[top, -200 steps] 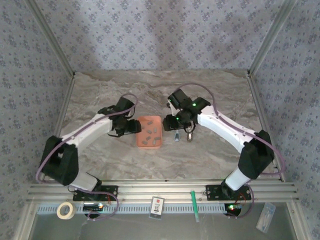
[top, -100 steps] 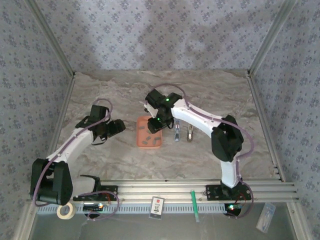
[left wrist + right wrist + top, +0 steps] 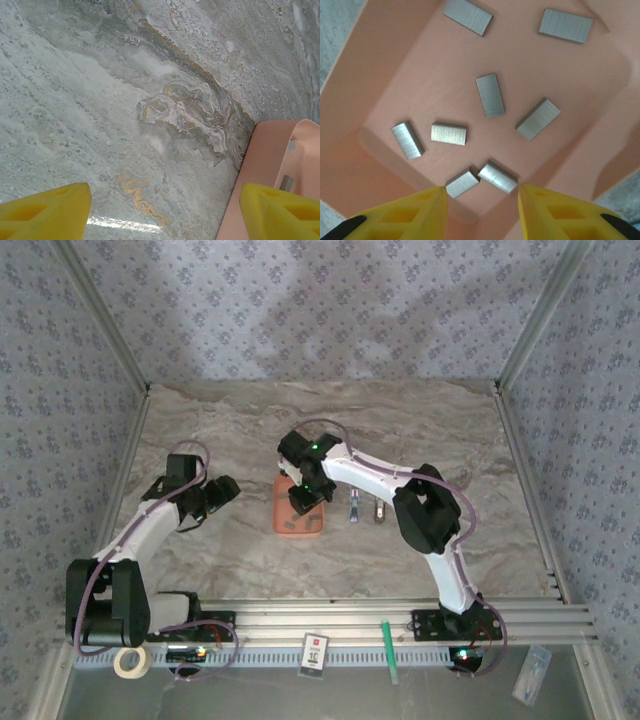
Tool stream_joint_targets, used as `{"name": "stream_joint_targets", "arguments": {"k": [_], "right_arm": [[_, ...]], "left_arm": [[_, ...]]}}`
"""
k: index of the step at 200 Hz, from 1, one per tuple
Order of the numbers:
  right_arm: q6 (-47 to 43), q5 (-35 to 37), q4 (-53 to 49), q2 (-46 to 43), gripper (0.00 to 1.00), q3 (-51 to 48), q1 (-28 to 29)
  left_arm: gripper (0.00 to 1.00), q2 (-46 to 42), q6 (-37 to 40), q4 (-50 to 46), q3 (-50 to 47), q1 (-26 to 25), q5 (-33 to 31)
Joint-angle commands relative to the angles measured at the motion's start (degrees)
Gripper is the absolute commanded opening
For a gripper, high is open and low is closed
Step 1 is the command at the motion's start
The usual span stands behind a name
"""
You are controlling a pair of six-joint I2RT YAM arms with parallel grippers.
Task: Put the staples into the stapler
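Eight staples (image 3: 490,96) lie loose in the orange tray (image 3: 410,75) under my right jaws, half-open and empty, just swung here from the stapler (image 3: 353,508) beside the tray on the table (image 3: 100,100); my left jaws, wide open, have backed away, so picking comes next.

Orange tray (image 3: 284,526): shallow, sloped walls, mid-worktop.
Worktop (image 3: 240,570): grey-beige marbled stone under the tray.
Metal rail (image 3: 330,618): along the near edge, well apart from the tray.
Tape roll (image 3: 131,660): near-left of the tray.
White card (image 3: 315,652): straight nearward of the tray.
Green pen (image 3: 388,650): near-right of the tray.
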Motion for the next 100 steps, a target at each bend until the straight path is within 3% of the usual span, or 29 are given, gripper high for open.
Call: {"name": "stream_joint_targets", "arguments": {"k": [1,100], "right_arm": [[-0.7,1.1,1.1,1.8,0.42,1.7,0.9],[0.9,3.2,7.2,4.9,0.43,2.5,1.3]], "left_arm": [[0.78,-1.1,-1.0,1.0,-0.7,0.5,0.9],[0.78,-1.4,-1.4,1.1,-1.0,0.4,1.2]]}}
